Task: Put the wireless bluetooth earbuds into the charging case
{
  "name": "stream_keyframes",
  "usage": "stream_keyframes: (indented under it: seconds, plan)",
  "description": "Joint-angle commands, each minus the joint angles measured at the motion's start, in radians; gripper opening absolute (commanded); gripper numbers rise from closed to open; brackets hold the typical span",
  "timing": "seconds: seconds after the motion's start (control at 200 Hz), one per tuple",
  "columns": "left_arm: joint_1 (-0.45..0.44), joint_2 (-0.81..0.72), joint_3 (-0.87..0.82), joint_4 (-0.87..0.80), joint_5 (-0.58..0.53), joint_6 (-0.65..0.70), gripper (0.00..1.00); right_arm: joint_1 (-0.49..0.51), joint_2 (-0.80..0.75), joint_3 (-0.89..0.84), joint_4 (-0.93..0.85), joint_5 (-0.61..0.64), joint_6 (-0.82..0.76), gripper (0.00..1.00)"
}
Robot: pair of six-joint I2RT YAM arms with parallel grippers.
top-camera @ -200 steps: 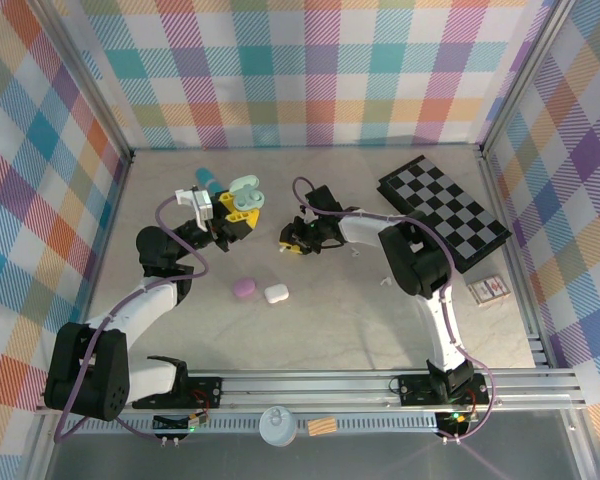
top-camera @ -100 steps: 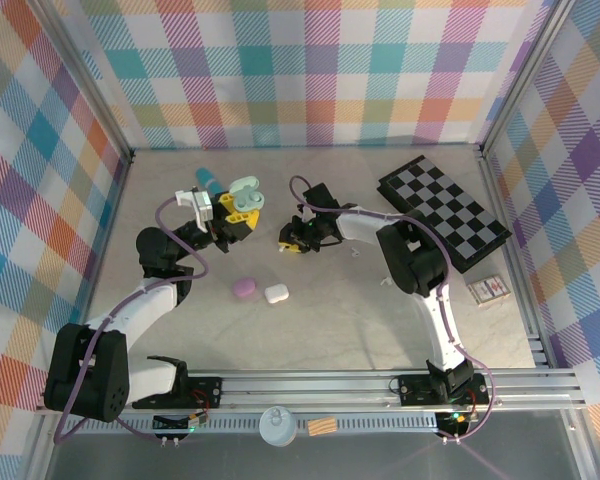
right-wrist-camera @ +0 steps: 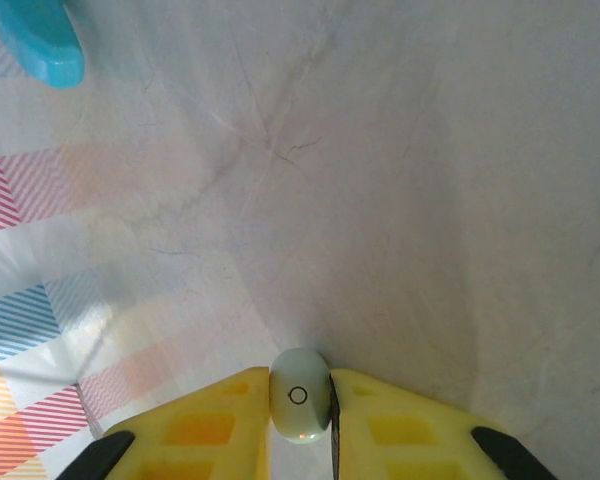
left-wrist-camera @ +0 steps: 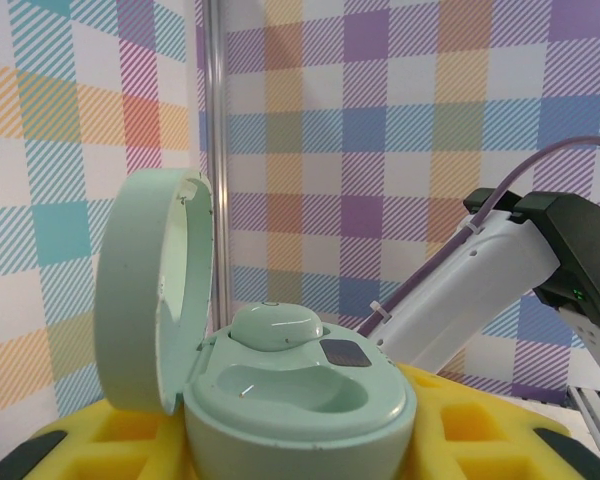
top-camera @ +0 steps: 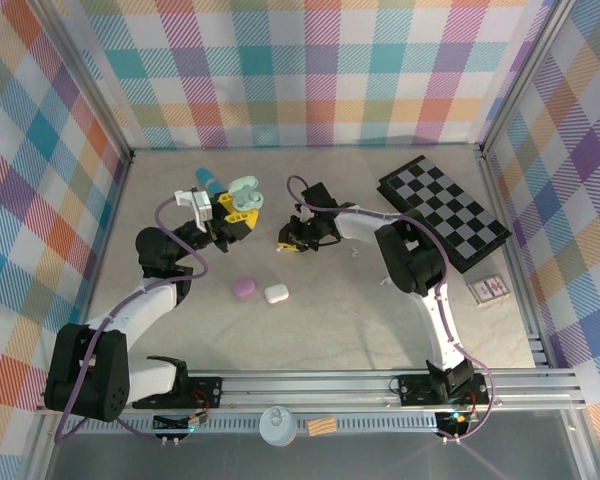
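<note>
Pale green earbud [right-wrist-camera: 299,395] sits btwn the yellow pads [right-wrist-camera: 230,415] of the R gripper [top-camera: 294,241], mid-table. Jaws are narrow and pinch it on both sides, its small ringed face turned to the wrist cam. Can't tell if it's clear of the table [right-wrist-camera: 400,200] or resting on it.

Judgement: v. light, hard smooth plastic and rounded, so prob slippery and apt to twist or squirt out under a hard squeeze. Best held across its widest part w/ gentle force, underside left free to drop into a socket. Tiny, so easy to lose if dropped.

Containers, near to far:
- Closest to the arm bases, purple case [top-camera: 244,288] and white case [top-camera: 276,294] lie side by side. Both are shut, contents hidden.
- Further in, L gripper [top-camera: 237,212], near the R one but apart, is clamped on the charging case [left-wrist-camera: 300,410], also pale green. Base is roughly level, lid [left-wrist-camera: 145,290] swung open and standing upright.
- Inside it, near socket [left-wrist-camera: 280,385] is empty and the far one has a second bud [left-wrist-camera: 277,327] seated. One slot free, prob for the held bud.
- Beyond that case, teal stick [top-camera: 208,180]; far right, chessboard [top-camera: 445,212]
</note>
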Motion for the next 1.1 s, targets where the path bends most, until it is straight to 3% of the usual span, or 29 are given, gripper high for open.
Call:
stream_keyframes:
  seconds: [0.0,0.415,0.62,1.095]
  plan:
    - [0.014,-0.016,-0.002,0.034,0.022,0.008,0.37,0.002,-0.043,-0.001,-0.066,0.048,-0.041,0.2]
    - [0.011,-0.052,-0.003,-0.079,0.014,0.092,0.38,-0.017,-0.27,-0.146,-0.094,0.161,-0.095,0.19]
    - [-0.006,-0.052,-0.004,-0.142,-0.018,0.151,0.38,-0.022,-0.431,-0.197,-0.192,0.246,-0.177,0.19]
    - [-0.086,-0.018,0.0,-0.196,-0.126,0.282,0.37,0.016,-0.709,-0.133,-0.436,0.362,-0.281,0.2]
